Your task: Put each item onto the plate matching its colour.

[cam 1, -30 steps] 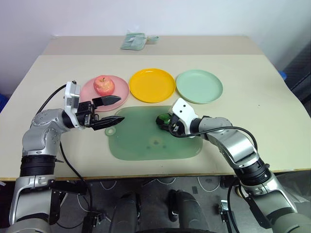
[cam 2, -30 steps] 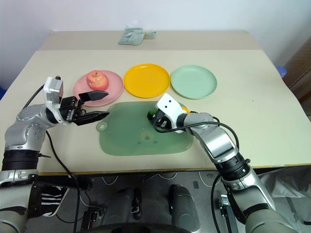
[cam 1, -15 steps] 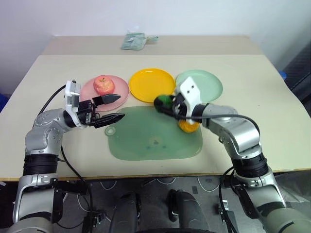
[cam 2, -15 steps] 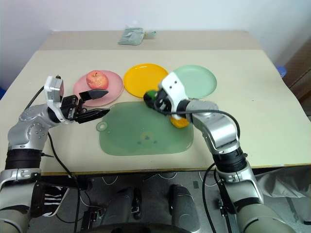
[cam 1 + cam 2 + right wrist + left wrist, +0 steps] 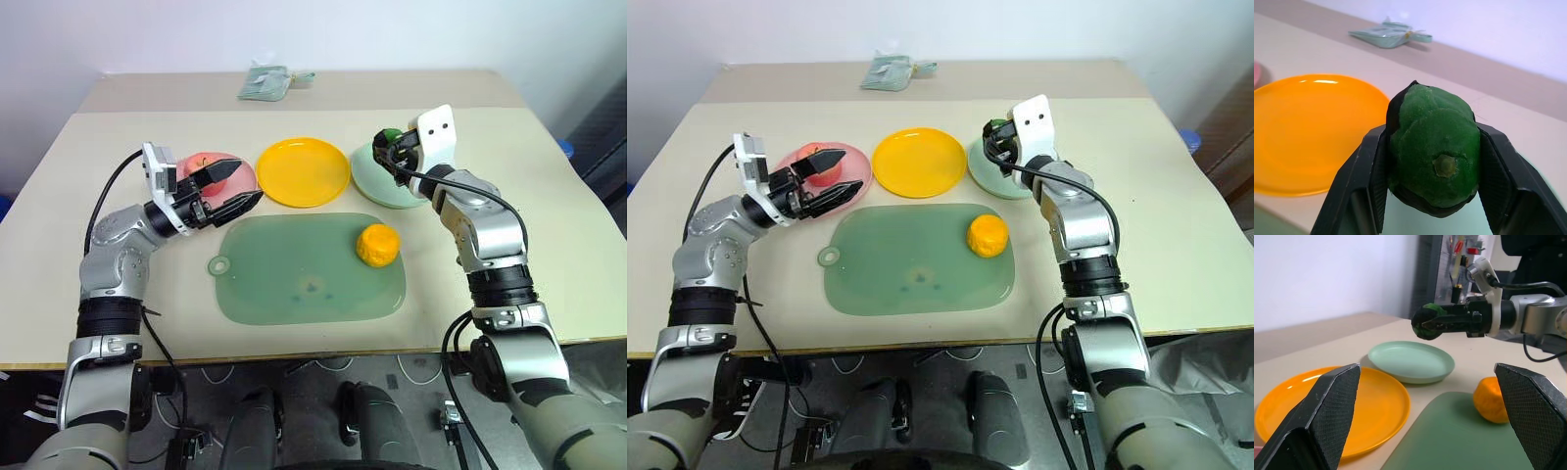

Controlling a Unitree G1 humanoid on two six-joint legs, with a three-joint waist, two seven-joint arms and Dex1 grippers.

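Right gripper (image 5: 1430, 196) clamped on green ball (image 5: 1432, 149), held above mint plate (image 5: 377, 181). Left gripper (image 5: 230, 188) spread wide over pink plate (image 5: 857, 176) and apple (image 5: 201, 162). Orange fruit (image 5: 377, 245) resting on green board (image 5: 294, 279).

head pair overhead, wrist views low

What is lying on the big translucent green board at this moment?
One thing: the orange fruit, near the green board's right end. The rest of the board's surface is bare, and nothing covers any of it.
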